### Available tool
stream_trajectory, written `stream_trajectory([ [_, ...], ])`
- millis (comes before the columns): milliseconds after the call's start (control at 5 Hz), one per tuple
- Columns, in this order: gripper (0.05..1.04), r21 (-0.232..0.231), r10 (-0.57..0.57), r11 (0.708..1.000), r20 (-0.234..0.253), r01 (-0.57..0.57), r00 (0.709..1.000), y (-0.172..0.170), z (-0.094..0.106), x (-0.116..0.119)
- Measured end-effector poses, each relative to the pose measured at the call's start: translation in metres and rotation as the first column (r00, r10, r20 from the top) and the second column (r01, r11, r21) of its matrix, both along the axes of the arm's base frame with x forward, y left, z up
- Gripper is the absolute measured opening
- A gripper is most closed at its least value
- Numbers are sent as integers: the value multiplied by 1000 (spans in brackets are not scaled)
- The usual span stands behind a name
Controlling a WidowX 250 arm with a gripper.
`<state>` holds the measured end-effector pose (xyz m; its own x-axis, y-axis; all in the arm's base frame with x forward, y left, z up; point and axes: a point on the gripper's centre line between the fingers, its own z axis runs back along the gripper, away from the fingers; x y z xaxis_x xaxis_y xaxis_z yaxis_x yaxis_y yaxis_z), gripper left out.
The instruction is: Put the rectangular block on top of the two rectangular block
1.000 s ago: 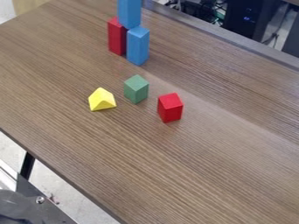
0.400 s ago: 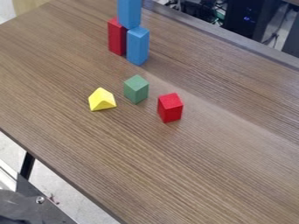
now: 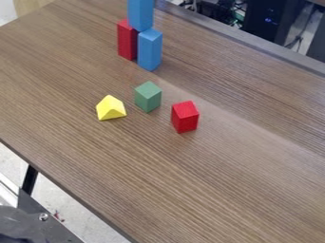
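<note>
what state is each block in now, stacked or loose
upper blue block: upright, stacked on top
lower blue block: upright, at stack's base
tall red block: upright, at stack's base
green block: loose, unstacked
short red block: loose, unstacked
yellow block: loose, unstacked

Perhaps robot parts: dark rounded piece [image 3: 18,222]; grey plate [image 3: 56,231] with silver screw [image 3: 43,217].

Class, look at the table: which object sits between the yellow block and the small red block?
In the camera view, the green block stands between the yellow block and the small red block.
</note>
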<state>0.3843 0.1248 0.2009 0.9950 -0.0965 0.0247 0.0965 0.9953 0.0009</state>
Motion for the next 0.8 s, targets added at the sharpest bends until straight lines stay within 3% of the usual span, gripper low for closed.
stream_trajectory([
  [200,999,-27,5,1000,107,-2,994,-2,50,1],
  [400,999,-34,9,999,169,-3,986,-3,76,-2],
  [600,999,-63,-37,997,193,50,981,-16,76,3],
  [800,999,-60,-158,983,199,173,967,-51,74,-4],
])
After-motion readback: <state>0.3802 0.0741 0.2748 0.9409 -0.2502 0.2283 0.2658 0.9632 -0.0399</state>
